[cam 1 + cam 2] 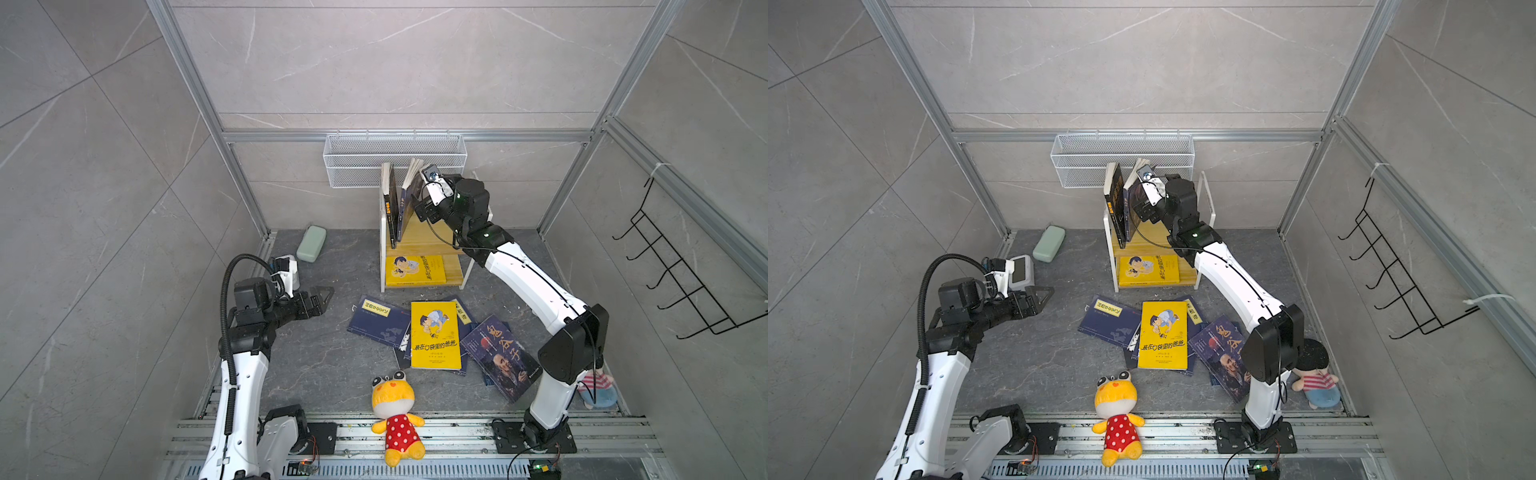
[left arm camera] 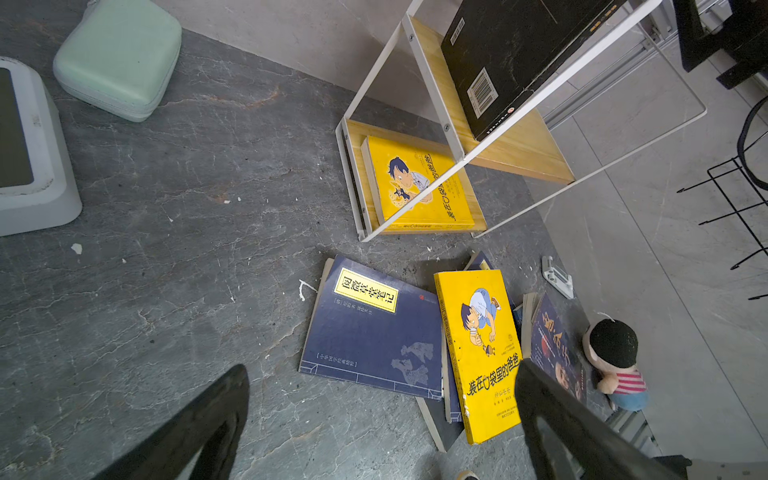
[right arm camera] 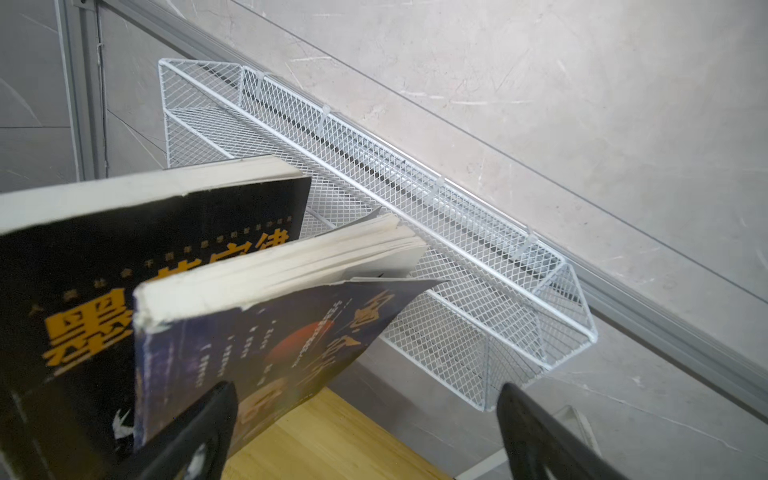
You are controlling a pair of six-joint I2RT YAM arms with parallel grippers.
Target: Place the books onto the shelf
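Right gripper (image 3: 365, 395) and left gripper (image 1: 322, 300) jaws spread, empty; navy book (image 3: 257, 340), leaning loosely on the shelf (image 1: 415, 241), may topple if a jaw clips it.

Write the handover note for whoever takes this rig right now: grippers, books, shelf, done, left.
Left gripper: open, empty, hovering over the table left of the pile.
Right gripper: open, holding nothing, at the shelf top board beside the leaning navy book.
Done: black book and leaning navy book stand on the top board; one yellow book lies flat on the lower board.
Left: the pile on the table in front of the shelf: labelled navy book, second yellow book, old-man book, more partly hidden underneath.
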